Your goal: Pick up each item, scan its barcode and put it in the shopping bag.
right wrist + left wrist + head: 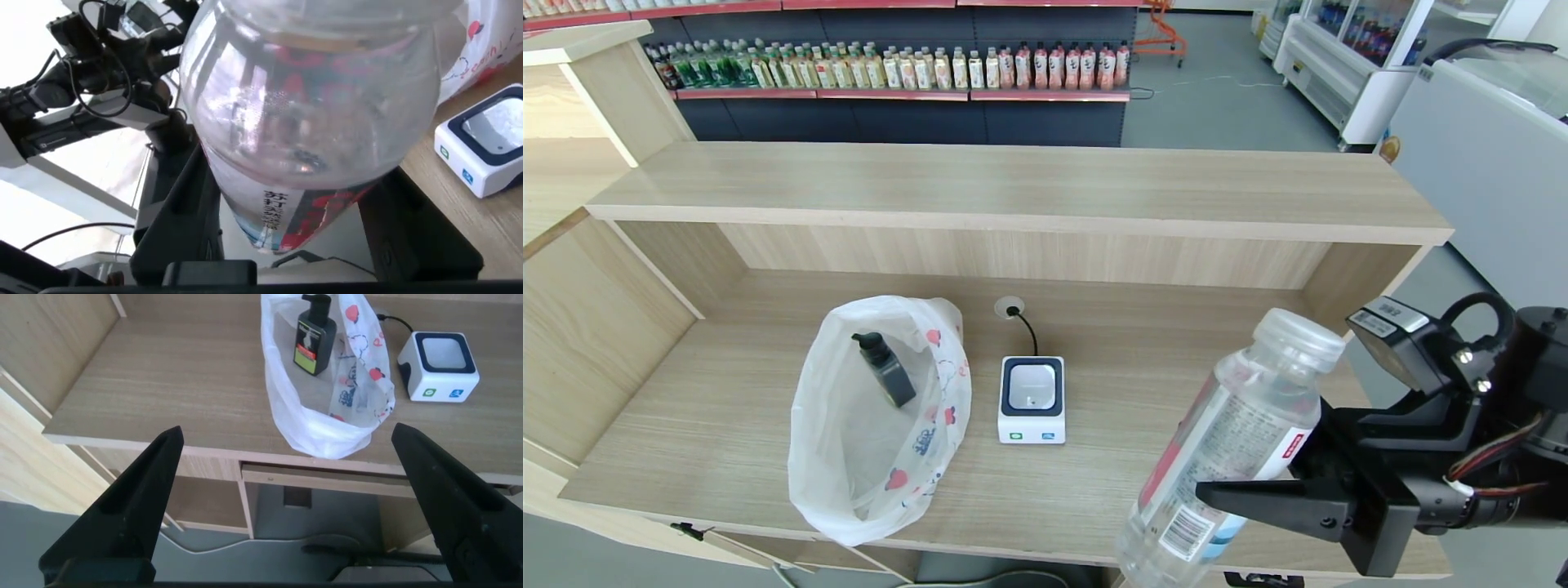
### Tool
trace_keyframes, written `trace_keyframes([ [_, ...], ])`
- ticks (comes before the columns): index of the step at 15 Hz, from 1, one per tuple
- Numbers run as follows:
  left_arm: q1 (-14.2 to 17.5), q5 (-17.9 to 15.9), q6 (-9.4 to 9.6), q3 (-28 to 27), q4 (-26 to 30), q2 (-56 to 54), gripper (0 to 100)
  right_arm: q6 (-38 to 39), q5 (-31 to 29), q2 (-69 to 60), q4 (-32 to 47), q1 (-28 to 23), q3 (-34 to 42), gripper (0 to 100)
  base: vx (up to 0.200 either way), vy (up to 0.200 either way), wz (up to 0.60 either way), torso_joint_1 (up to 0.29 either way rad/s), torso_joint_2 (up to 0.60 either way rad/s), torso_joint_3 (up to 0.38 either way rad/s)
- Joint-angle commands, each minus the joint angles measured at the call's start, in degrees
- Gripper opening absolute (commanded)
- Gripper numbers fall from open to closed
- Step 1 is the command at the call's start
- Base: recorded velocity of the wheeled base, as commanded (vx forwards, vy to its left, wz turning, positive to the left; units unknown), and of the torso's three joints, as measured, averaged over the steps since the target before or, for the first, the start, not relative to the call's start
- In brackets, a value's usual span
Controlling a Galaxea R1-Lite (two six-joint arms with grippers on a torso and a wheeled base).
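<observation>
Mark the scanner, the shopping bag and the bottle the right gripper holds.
scanner [1031,386], head view, on its glass window.
shopping bag [810,441], head view, on its left wall.
bottle [1237,433], head view, on its label.

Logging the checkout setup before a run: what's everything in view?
counter: one, light wood, ahead.
bag: one, white with red print, on counter, open.
pump bottle: one, black, inside bag.
scanner: one, white, on counter right of bag.
cable: one, black, scanner to counter hole.
water bottle: one, clear, red-white label, in right pincer.
drinks: many, mixed colours, shelf behind.
left pincer: black, open, before counter edge.
right pincer: black, shut on water bottle.
</observation>
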Motion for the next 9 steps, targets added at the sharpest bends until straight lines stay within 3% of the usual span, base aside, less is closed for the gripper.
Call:
trace_keyframes([
  [1, 0.00, 0.02, 0.00, -0.01, 0.02, -0.02, 100, 0.25, 0.02, 0.57, 0.11, 0.33, 0.02, 0, 0.000, 0.000, 0.00, 0.000, 0.00, 0.000],
  [5, 0.00, 0.02, 0.00, -0.01, 0.02, -0.02, 100, 6.93, 0.11, 0.31, 0.02, 1.38, -0.59, 0, 0.000, 0.000, 0.00, 0.000, 0.00, 0.000],
  [9, 0.00, 0.02, 0.00, -0.01, 0.02, -0.02, 100, 7.37, 0.02, 2.50, 0.11, 1.38, 0.55, 0, 0.000, 0.000, 0.00, 0.000, 0.00, 0.000],
])
